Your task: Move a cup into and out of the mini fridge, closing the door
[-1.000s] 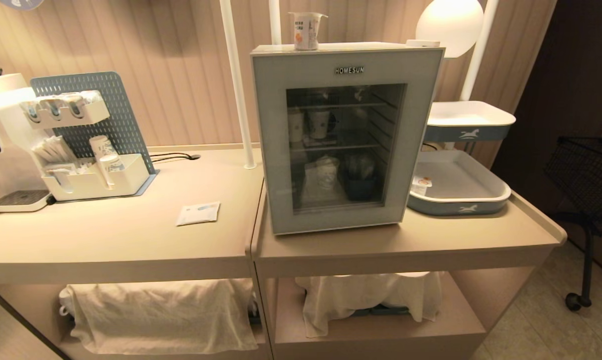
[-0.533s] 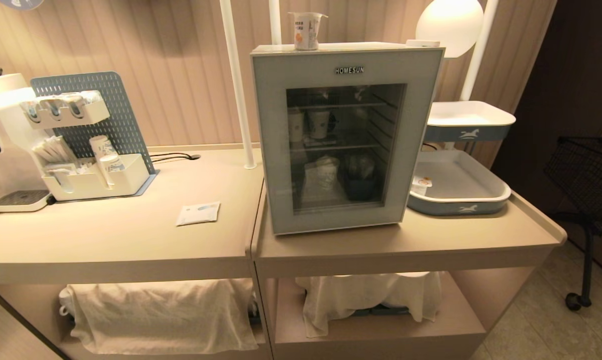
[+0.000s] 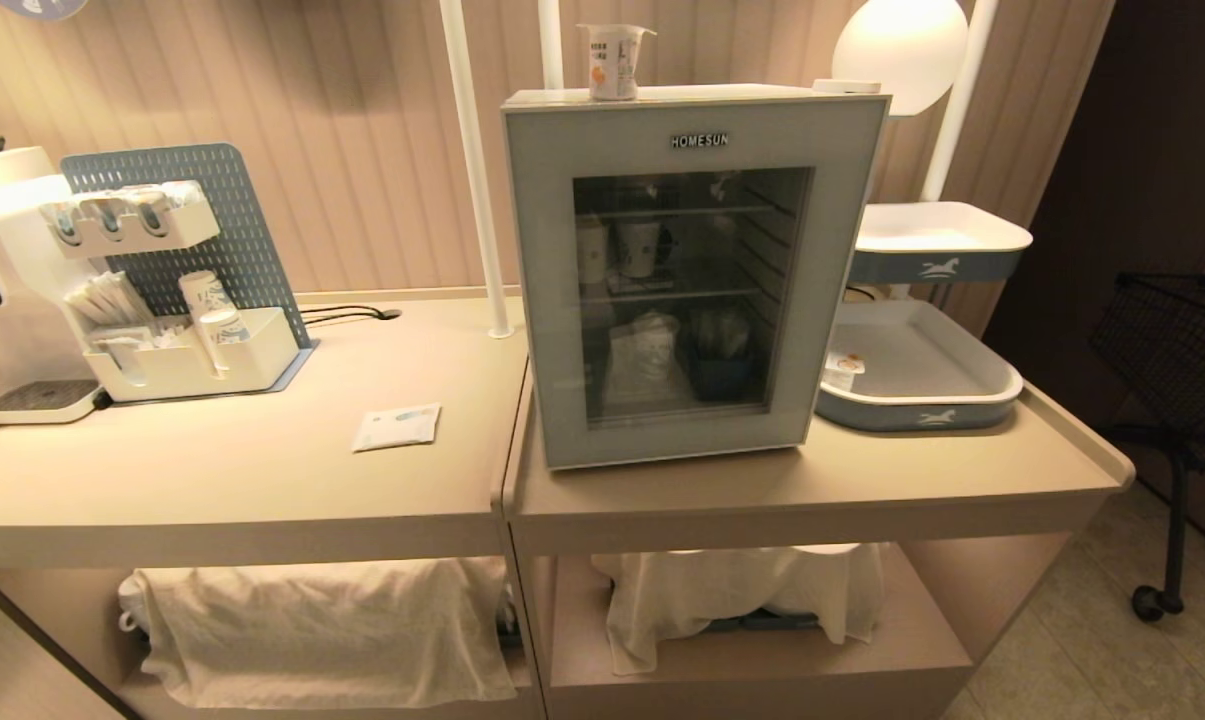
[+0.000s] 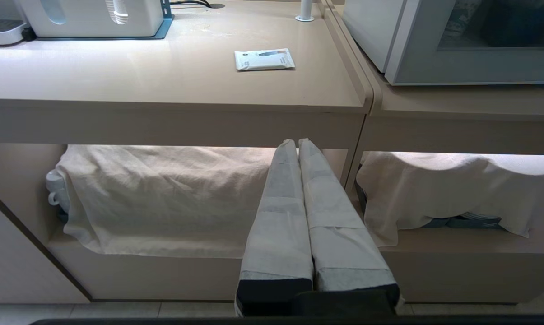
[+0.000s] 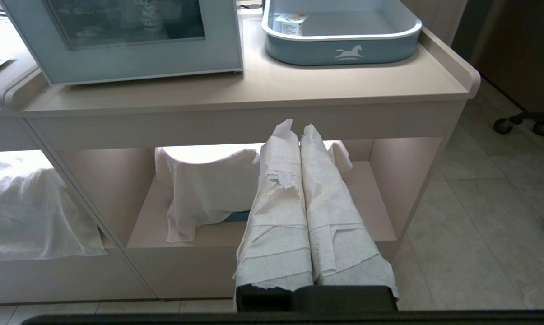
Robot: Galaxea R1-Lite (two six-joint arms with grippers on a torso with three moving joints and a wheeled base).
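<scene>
1. Room: ribbed beige wall panels behind two beige counters (image 3: 262,470) set side by side, tiled floor, dark wire cart (image 3: 1177,360) at far right.
2. One mini fridge (image 3: 552,300) on the right-hand counter; its door (image 3: 692,440) is closed, pale grey-blue frame around dark glass.
3. Writing: "HOMESUN" at the top of the door; nothing else readable.
4. One cup (image 3: 613,60), white with orange marks, stands upright on top of the fridge near its back left (outside, not in).
5. Inside, through the glass: wire shelves, two pale cups on the upper shelf, some pale and dark items lower down, too dim to count or name.
6. Two blue-and-white trays with a horse logo right of the fridge: the lower tray (image 3: 922,415) holds one small tub (image 5: 290,23) with an orange-printed lid; the upper tray's (image 3: 942,262) contents can't be seen.
7. Left counter: one white organizer (image 3: 192,365) with blue pegboard holding paper cups and sachets, one flat packet (image 3: 396,427) lying loose, and a white machine at the edge.
8. Under each counter, one white cloth (image 3: 322,625) draped over hidden items, two in total.
9. Left gripper (image 4: 297,143) is low in front of the shelves, paper-wrapped fingers pressed together, holding nothing.
10. Right gripper (image 5: 298,126) is the same: low by the right shelf, fingers together, empty.
</scene>
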